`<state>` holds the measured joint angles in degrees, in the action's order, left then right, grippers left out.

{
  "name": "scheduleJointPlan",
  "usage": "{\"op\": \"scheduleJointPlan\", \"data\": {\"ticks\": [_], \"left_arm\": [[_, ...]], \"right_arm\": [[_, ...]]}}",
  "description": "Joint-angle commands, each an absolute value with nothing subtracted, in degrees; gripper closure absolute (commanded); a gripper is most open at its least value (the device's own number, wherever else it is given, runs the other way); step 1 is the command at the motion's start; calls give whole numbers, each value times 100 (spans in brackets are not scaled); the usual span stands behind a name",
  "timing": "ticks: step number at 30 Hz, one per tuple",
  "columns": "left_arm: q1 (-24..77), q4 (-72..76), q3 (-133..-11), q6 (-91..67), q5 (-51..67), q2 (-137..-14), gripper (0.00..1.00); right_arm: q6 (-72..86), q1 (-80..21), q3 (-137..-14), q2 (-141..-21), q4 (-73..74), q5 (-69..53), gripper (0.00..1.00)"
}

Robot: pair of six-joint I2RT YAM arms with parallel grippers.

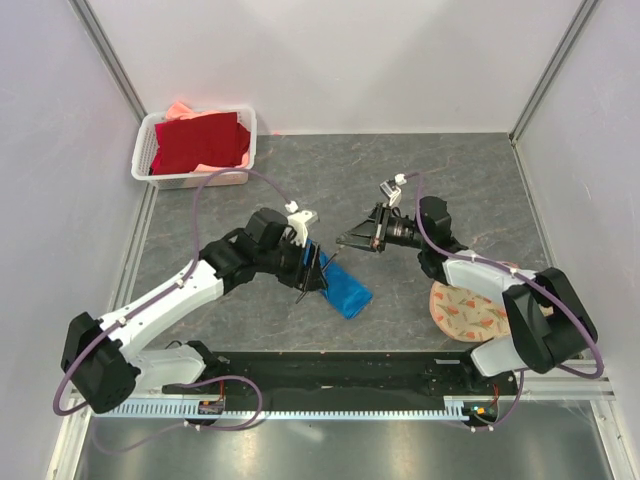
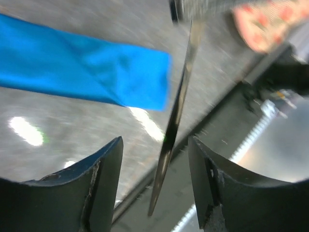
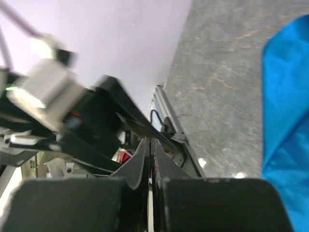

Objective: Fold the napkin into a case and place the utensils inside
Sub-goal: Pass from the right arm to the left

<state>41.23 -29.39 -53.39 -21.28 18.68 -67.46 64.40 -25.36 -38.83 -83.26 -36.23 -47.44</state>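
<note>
The blue napkin [image 1: 346, 291] lies on the table folded into a long narrow case; it also shows in the left wrist view [image 2: 91, 67] and the right wrist view [image 3: 287, 111]. My left gripper [image 1: 312, 268] hovers at the case's left end, jaws open [image 2: 154, 140]. A thin black utensil [image 2: 176, 116] hangs between the open jaws without touching either finger. My right gripper [image 1: 345, 240] is just above and to the right, with its fingers [image 3: 150, 140] pressed together on a thin black utensil [image 3: 133, 123]. Black utensils [image 1: 308, 275] show by the left gripper.
A white basket [image 1: 160, 150] holding a dark red cloth [image 1: 203, 142] stands at the back left. A round peach floral mat [image 1: 465, 310] lies under the right arm, also in the left wrist view [image 2: 270, 21]. Walls enclose three sides.
</note>
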Motion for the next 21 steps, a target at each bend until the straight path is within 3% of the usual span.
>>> {"op": "scheduleJointPlan", "data": {"ticks": [1, 5, 6, 7, 8, 9, 10, 13, 16, 21], "left_arm": [[4105, -2417, -4984, -2601, 3287, -6663, 42], [4017, -2284, -4834, -2628, 3805, -6435, 88], [3991, -2450, -4851, -2567, 3753, -6373, 92], [3973, -2626, -4886, -2392, 3640, -6294, 94], [3964, -2811, -4974, -2286, 3517, -6154, 98], [3964, -3213, -5009, -2181, 3342, -6074, 98], [3964, -3382, -5027, -1997, 3279, -6012, 98], [3955, -3945, -5054, -1785, 3199, -5898, 98], [3955, -4060, -4948, -1775, 3418, -5845, 98], [3946, -4122, -4931, -1767, 3875, -5880, 98]], "right_arm": [[6899, -2540, -3692, -7981, -4823, -4983, 100], [6883, -2540, -3585, -7797, -4695, -5106, 100], [6221, -2523, -3690, -7735, -4337, -5211, 96], [5500, -2496, -3883, -7630, -2523, -5168, 78], [4623, -2505, -4520, -7333, -1209, -4750, 68], [2918, -2574, -4840, -7200, -99, -4268, 57], [2422, -2645, -5104, -7103, 1365, -3793, 43], [1489, -2724, -5677, -6812, 2404, -2665, 28], [708, -3075, -5915, -6513, 2732, -2146, 22], [-1043, -4551, -5634, -5802, 2637, -1037, 12]]}}
